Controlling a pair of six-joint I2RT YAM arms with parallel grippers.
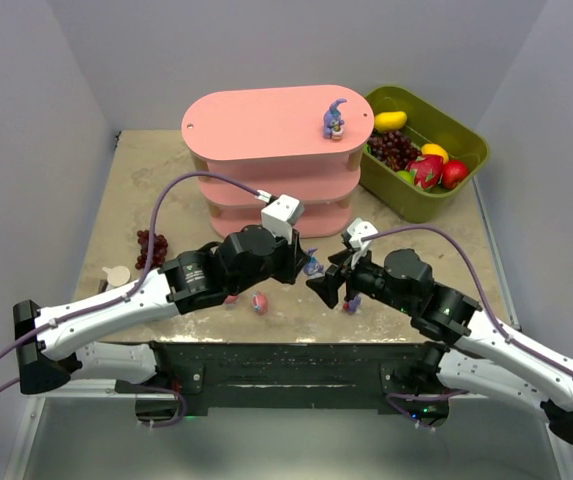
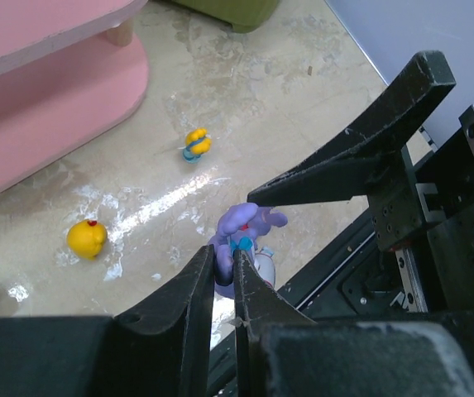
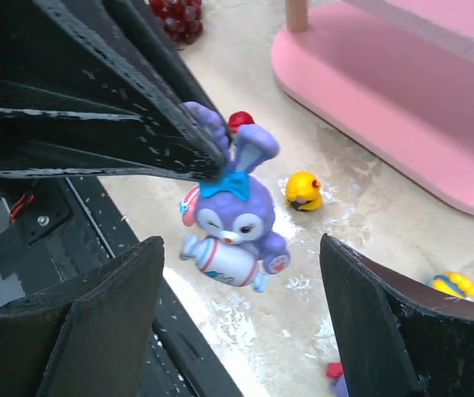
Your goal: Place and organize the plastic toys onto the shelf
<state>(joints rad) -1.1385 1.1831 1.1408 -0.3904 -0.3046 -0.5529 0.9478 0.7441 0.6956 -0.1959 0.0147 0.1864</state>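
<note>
My left gripper [image 2: 224,255] is clamped shut on one ear of the purple bunny [image 3: 235,217], holding it up over the near edge of the tabletop [image 1: 146,170], in front of the pink shelf [image 1: 266,120]. My right gripper [image 3: 241,244] stands wide open, one jaw on either side of the bunny's body, touching nothing. The bunny hangs ears-up and slightly tilted, its long axis square to the line between those jaws. I judge that closing them would take it across the body.

A robot lab test cell: plain pale grey walls [image 1: 266,40] box in a beige marble-patterned tabletop [image 1: 146,170] at centre frame.
</note>
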